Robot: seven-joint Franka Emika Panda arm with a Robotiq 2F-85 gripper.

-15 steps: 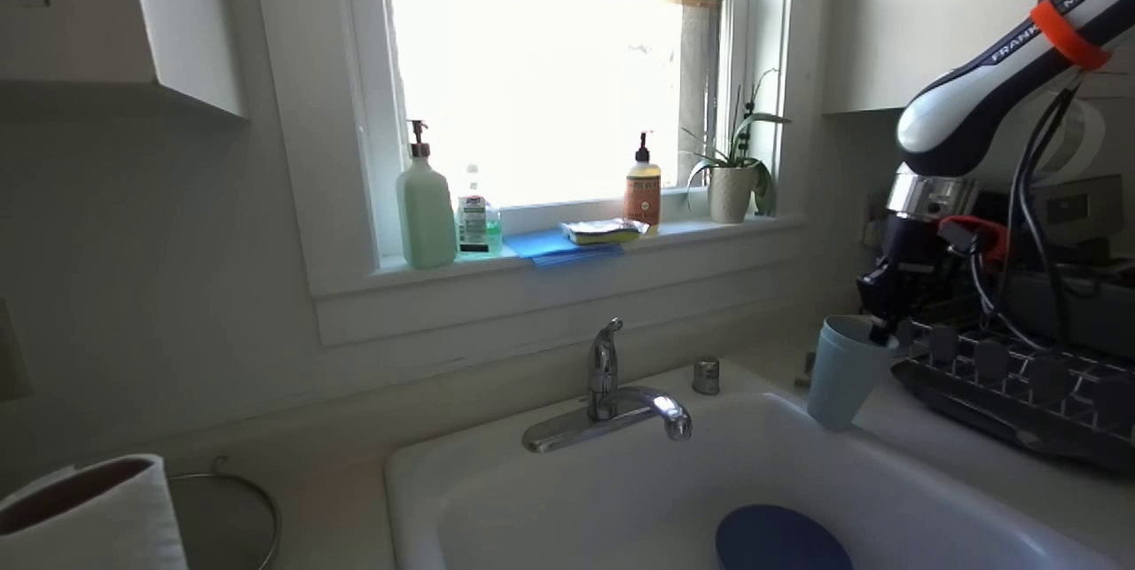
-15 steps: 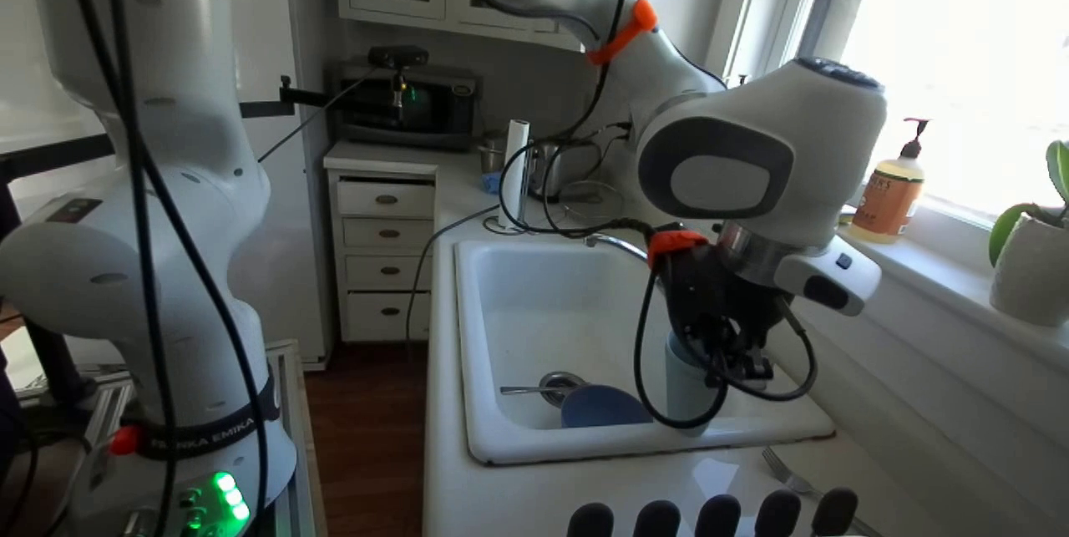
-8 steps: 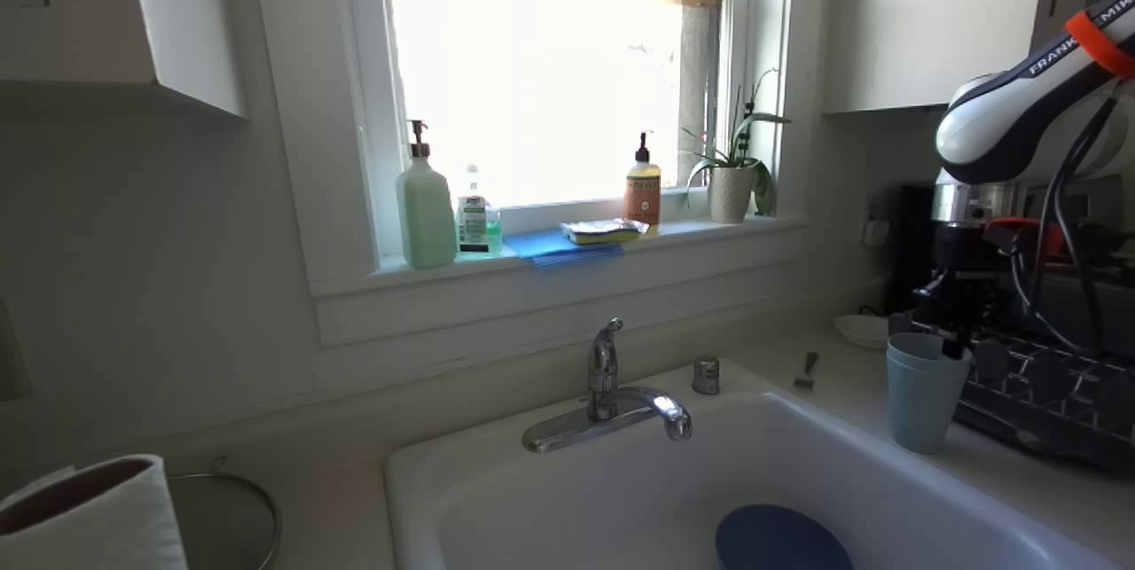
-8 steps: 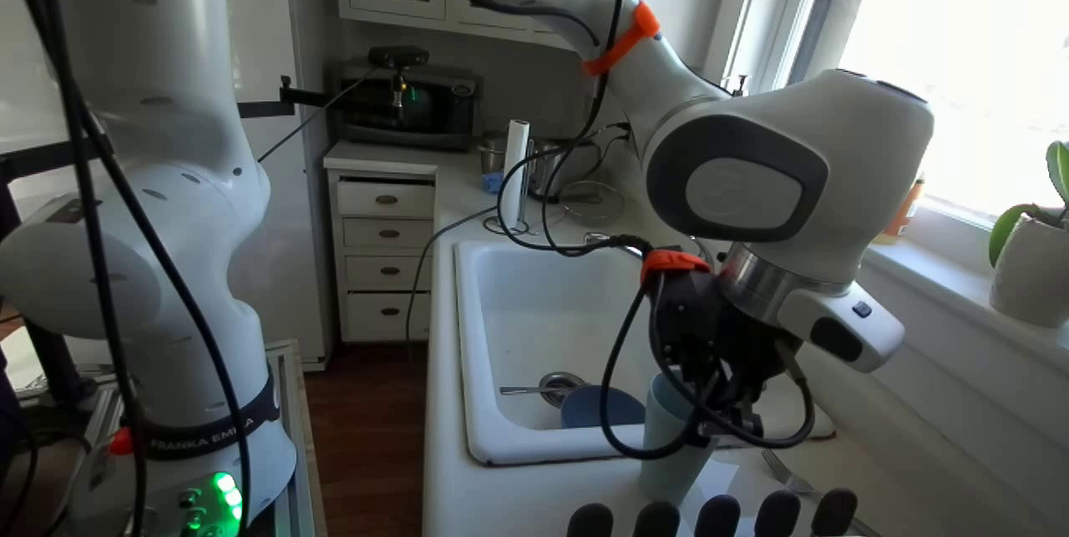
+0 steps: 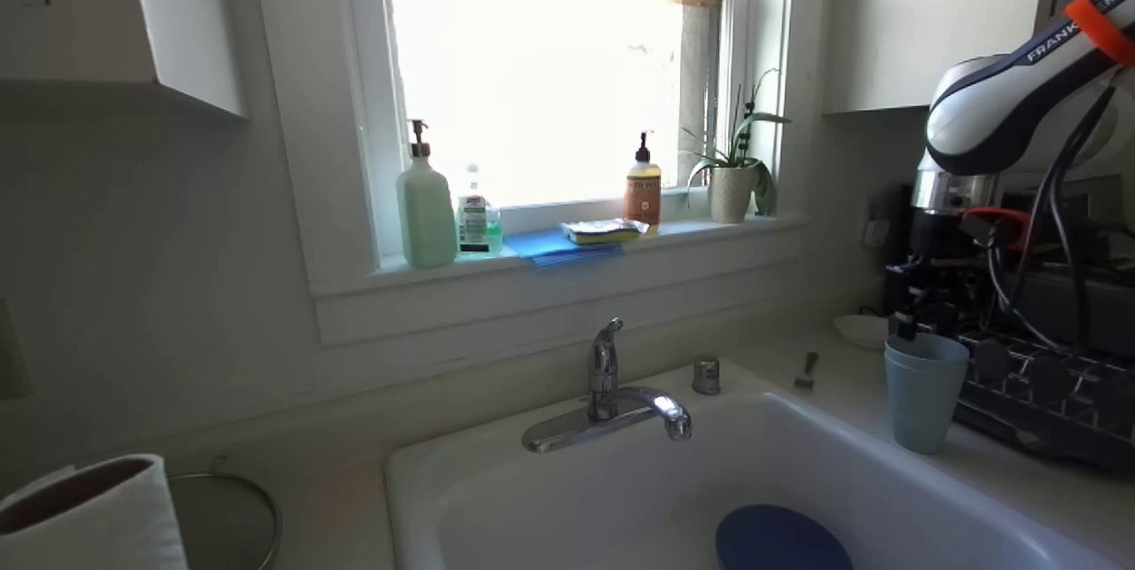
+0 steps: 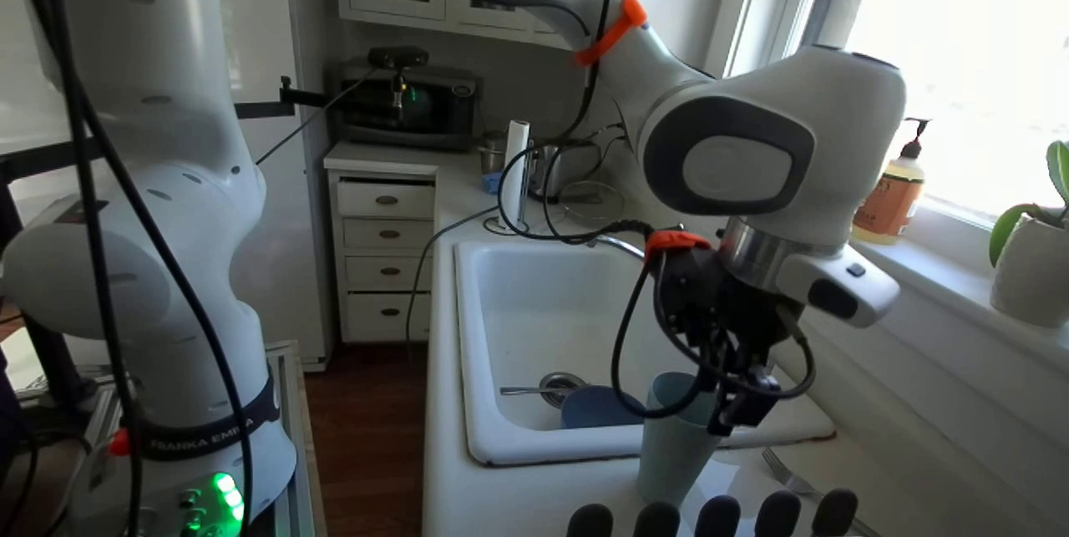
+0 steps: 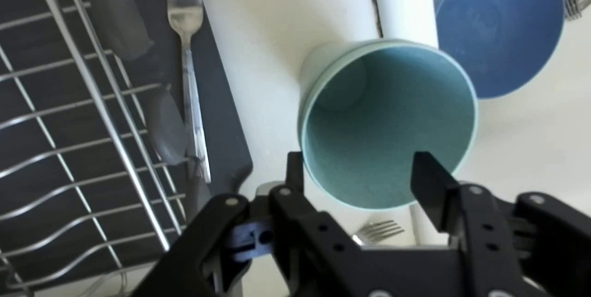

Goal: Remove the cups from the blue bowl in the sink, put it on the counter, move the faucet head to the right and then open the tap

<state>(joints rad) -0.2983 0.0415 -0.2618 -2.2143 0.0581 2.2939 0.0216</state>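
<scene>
Light blue-green cups [image 5: 927, 393], nested one in another, stand on the counter [image 6: 518, 491] beside the sink [image 6: 534, 303]. From above, the wrist view looks into the cup mouth. My gripper [image 7: 358, 154] is open at the rim, its fingers [image 7: 429, 181] spread wide and gripping nothing; one lies beside the rim, the other appears over the mouth. Inside the sink sits the blue bowl [image 7: 501, 29], visible in both exterior views too, with no cups in it. The chrome faucet head [image 5: 677, 422] points over the basin, and its tap lever [image 5: 605, 353] stands upright.
Close to the cups is a dark dish rack [image 7: 97, 98] with rubber-tipped prongs. A fork [image 5: 807, 370] lies on the counter behind them. Bottles, a sponge [image 5: 605, 231] and a potted plant [image 5: 731, 193] line the windowsill. A paper towel roll [image 5: 97, 521] stands across the sink.
The cups moved from over the sink edge to the counter near the rack. The gripper let them go, its fingers spread apart, and the arm rose a little.
</scene>
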